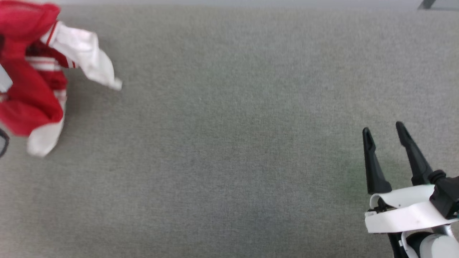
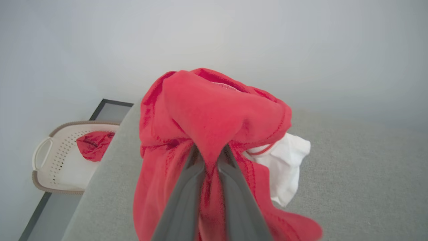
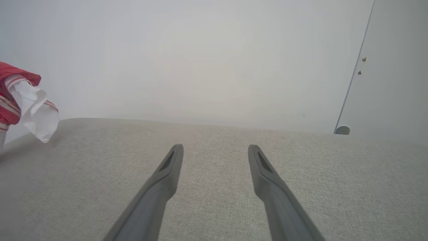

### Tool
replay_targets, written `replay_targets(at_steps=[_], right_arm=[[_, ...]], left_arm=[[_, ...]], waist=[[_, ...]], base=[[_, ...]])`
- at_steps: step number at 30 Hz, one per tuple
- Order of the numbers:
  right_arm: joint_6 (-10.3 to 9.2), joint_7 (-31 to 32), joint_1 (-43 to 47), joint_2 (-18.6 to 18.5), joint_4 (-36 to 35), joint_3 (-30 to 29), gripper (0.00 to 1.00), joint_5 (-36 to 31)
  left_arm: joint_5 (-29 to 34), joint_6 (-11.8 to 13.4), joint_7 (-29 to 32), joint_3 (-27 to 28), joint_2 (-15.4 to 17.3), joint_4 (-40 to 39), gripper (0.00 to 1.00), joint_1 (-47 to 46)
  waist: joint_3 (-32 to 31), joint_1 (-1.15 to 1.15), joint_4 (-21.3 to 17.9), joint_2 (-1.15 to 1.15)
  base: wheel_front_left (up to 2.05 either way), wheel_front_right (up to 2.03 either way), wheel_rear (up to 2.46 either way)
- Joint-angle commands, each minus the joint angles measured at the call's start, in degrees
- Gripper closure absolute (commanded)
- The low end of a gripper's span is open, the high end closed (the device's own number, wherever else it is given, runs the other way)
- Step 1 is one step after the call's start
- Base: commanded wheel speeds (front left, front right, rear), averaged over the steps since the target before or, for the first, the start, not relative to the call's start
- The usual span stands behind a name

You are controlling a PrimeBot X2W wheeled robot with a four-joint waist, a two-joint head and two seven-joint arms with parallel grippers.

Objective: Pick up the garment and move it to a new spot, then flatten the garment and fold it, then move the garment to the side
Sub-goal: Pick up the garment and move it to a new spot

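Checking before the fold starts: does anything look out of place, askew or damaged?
Nothing looks damaged or spilled. The garment hangs in a crumpled bunch from the shut left gripper, one white sleeve dangling, as a pickup would leave it. The right gripper is open above the grey surface.

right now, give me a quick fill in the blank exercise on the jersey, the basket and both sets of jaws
1. The jaws of the left gripper are ____ on the red sports jersey with white sleeve panels.
2. The jaws of the right gripper stand ____ over the grey fabric surface, holding nothing.
3. The cloth in the white perforated plastic basket is ____ in colour.
Missing words: shut, open, red.
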Motion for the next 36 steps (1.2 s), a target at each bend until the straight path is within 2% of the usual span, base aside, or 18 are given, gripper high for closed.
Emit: replay_targets(at_steps=[1,5,9,20,27,36], right_arm=[[0.0,-0.4,0.95,0.38,0.36,0.15,0.0,0.14],[0.0,-0.84,1.99,1.06,1.1,0.29,0.0,0.3],[0.0,-1.26,2.94,1.51,1.74,-0.14,0.0,0.37],[0.0,-1.71,4.55,2.16,2.45,-3.54,0.0,0.29],[0.0,-1.55,5.34,2.3,2.1,-9.23,0.0,-1.16],[0.0,-1.94,5.92,2.33,1.83,-14.92,0.0,-0.51]], left_arm=[[0.35,-0.64,-0.4,-0.39,0.42,-0.84,1.0,-1.18],[1.68,-2.15,-0.97,-2.78,1.26,-3.78,1.0,-4.0],[1.47,-3.19,-0.54,-5.07,0.71,-6.73,1.0,-6.17],[0.27,-3.57,5.01,-10.0,-0.61,-14.71,1.0,-6.09],[-1.62,-1.81,9.82,-11.51,-2.51,-22.26,1.0,-3.72],[-2.85,1.81,15.16,-15.26,-6.54,-31.97,1.0,1.26]], waist=[[-4.22,0.0,1.3,0.0],[-7.29,0.0,1.55,0.0],[-10.23,0.0,1.54,0.0],[-14.78,0.0,-1.34,0.0],[-15.1,0.0,-5.66,0.0],[-13.87,0.0,-11.59,0.0]], base=[[0.0,0.0,0.0],[0.0,0.0,0.0],[0.0,0.0,0.0],[0.0,0.0,0.0],[0.0,0.0,0.0],[0.0,0.0,0.0]])
